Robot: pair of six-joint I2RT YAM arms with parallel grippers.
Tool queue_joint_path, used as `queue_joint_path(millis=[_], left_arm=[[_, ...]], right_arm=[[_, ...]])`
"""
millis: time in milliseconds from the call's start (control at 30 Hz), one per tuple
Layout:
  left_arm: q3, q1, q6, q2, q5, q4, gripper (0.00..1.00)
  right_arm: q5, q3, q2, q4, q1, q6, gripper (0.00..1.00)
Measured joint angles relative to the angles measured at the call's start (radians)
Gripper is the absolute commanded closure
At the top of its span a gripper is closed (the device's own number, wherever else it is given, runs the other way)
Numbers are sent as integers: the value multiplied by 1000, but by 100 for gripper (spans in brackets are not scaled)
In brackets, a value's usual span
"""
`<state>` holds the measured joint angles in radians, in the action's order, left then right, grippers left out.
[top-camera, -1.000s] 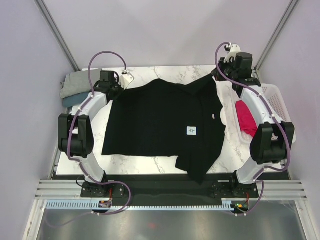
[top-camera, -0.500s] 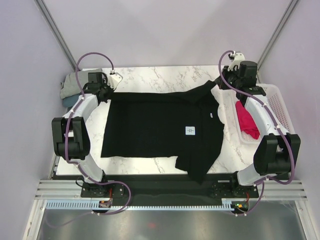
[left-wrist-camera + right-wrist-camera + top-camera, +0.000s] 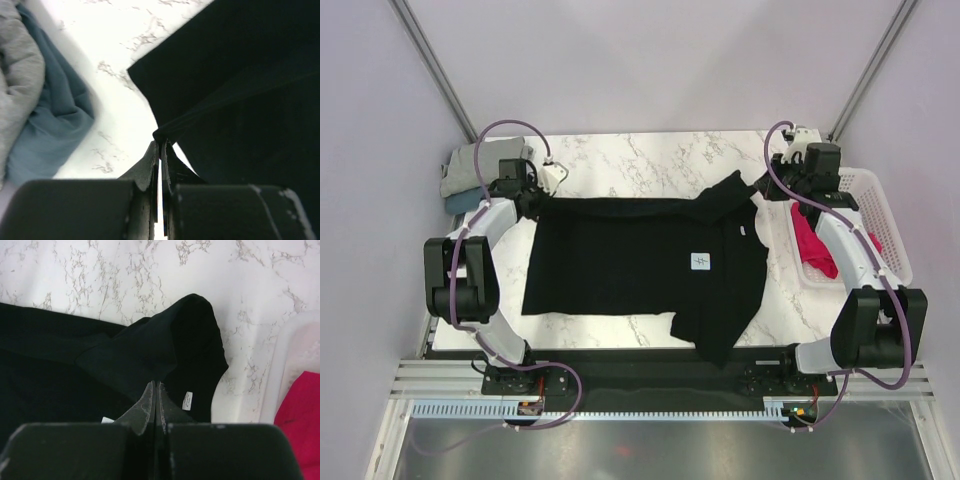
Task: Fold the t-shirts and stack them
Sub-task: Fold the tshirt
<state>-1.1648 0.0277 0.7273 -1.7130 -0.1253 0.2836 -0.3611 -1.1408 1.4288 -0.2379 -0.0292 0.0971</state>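
Note:
The black t-shirt with a small white tag lies spread on the marble table. Its far edge is pulled into a straight fold line. My left gripper is shut on the shirt's far left corner; the left wrist view shows the cloth pinched at the fingertips. My right gripper is shut on the shirt's far right part by the sleeve; the right wrist view shows black cloth at the closed tips. The grey shirt and the dusty blue shirt lie piled at the far left. The pink-red shirt lies in the basket.
The white mesh basket stands at the table's right edge, close to my right arm; its wall shows in the right wrist view. The grey shirt and blue shirt lie just left of my left gripper. One sleeve hangs over the near table edge.
Both grippers have moved toward the near side with the black shirt's far edge, and the left one also outward to the left. The shirt's far edge now lies straighter and nearer.

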Motion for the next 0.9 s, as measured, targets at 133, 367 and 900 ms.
queue_joint_path(millis=[133,367,900], left_arm=[[44,0,-1,21,-16,3,98],[85,0,-1,51,-17,6,98],[123,0,-18,51,-11,1,49]], right_arm=[[-18,32,-28,-11,0,0,100],[-36,101,-54,-24,0,0,100],[-47,181,-28,-15,0,-24,52]])
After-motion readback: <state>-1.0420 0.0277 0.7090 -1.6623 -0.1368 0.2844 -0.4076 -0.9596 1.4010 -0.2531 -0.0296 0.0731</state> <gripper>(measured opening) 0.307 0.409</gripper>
